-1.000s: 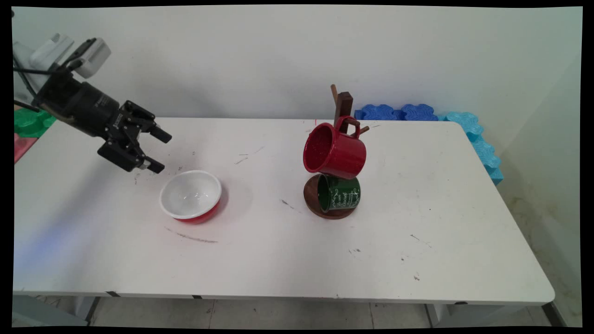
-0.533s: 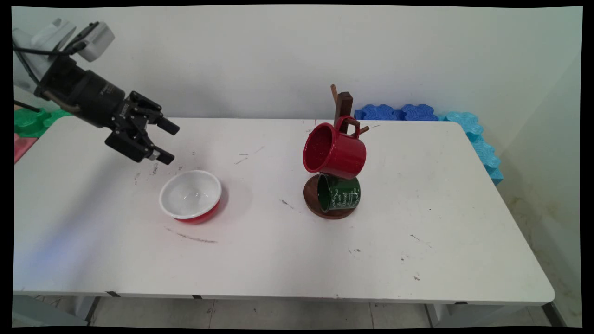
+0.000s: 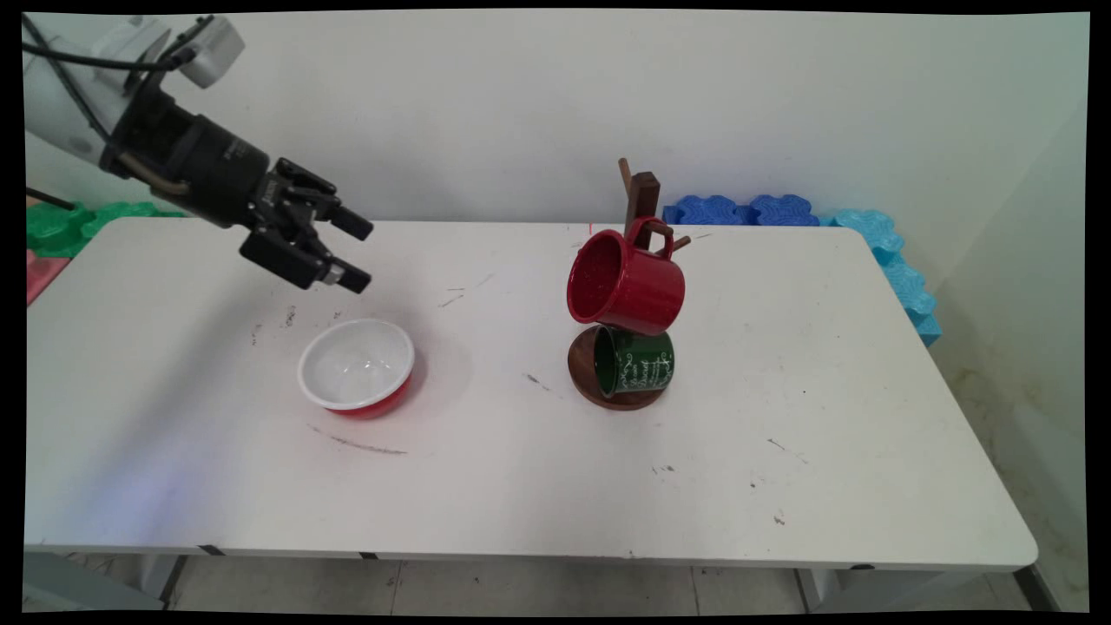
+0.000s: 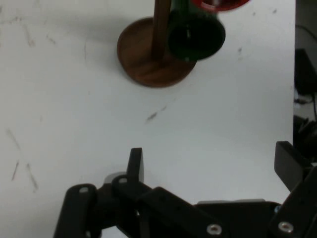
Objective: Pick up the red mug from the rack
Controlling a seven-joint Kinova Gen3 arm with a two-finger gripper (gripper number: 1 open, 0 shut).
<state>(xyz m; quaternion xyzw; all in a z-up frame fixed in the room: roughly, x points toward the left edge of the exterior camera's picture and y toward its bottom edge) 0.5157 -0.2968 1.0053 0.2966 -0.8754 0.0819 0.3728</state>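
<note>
- Since the earlier frames the gripper (image 3: 355,253) has risen and travelled right, from beside the bowl's left rim to a spot above and behind it; nothing on the worktop (image 3: 521,486) has shifted.
- The fingers (image 3: 351,279) stand wide apart and hold nothing; in the hand view the two fingers (image 4: 135,164) rise at either side with bare worktop between them.
- Just below the fingers, slightly nearer the camera, sits a red bowl (image 3: 357,367) with a white inside, upright and clear of the gripper.
- Well to the right of the fingers stands a wooden mug tree (image 3: 642,195) on a round base (image 4: 148,57).
- A red mug (image 3: 625,284) hangs tilted from a peg by its handle, mouth turned towards the fingers.
- A dark green mug (image 3: 638,360) with white lettering hangs under it, just above the base.
- Farther right, beyond the worktop's back corner, lie blue foam pieces (image 3: 877,239).
</note>
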